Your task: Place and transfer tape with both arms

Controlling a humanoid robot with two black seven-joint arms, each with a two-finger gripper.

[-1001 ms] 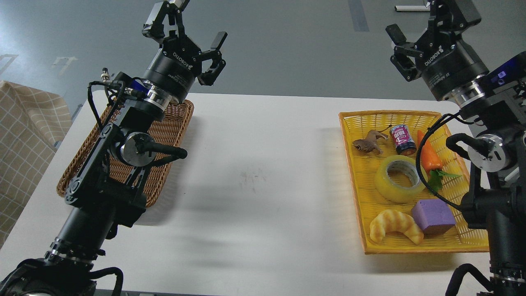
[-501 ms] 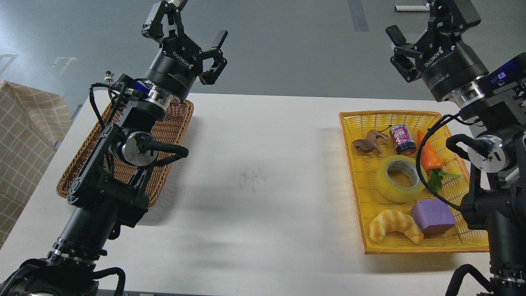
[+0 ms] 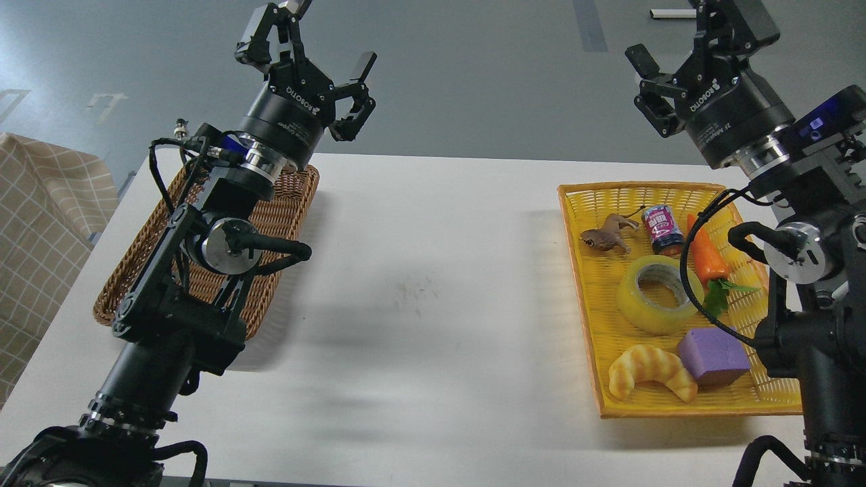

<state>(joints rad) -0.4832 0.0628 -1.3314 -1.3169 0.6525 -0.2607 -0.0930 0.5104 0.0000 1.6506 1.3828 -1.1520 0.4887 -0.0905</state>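
Note:
The tape, a yellow-green translucent roll with a grey-white core, lies flat in the yellow basket on the right of the white table. My left gripper is open and empty, raised high above the far end of the wicker basket. My right gripper is open and empty, raised high beyond the far edge of the yellow basket, well above and behind the tape.
The yellow basket also holds a brown toy animal, a small can, a carrot, a purple block and a croissant. A checked cloth hangs at the left.
Both grippers have kept their height and stay open; the right one has shifted a little to the left. The tape has not moved.

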